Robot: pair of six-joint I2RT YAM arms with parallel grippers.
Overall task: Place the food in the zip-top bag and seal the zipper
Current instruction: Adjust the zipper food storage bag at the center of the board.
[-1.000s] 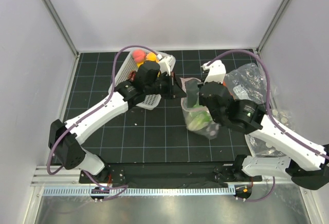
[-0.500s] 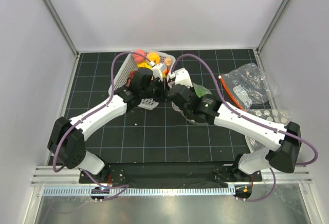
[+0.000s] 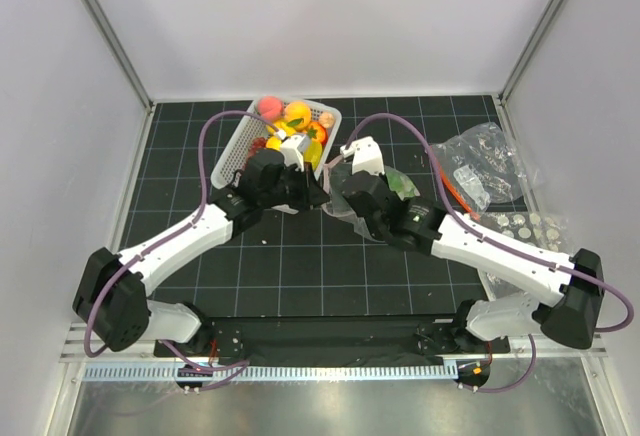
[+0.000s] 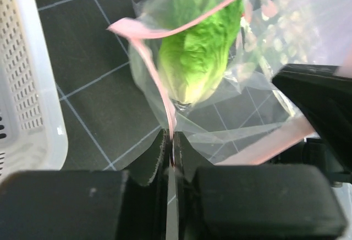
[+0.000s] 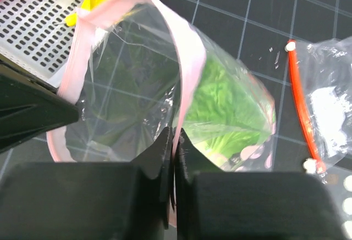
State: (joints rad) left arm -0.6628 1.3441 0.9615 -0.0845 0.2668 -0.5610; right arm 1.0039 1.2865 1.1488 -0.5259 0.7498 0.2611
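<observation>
The right gripper has swung over beside the basket; like the left gripper, it pinches the zipper of the bag; cabbage lies inside; the mouth is held open for loading.

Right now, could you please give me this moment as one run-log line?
bag: mouth open, cabbage inside | left gripper: shut on bag rim | right gripper: shut on bag rim | basket: fruit inside
</observation>
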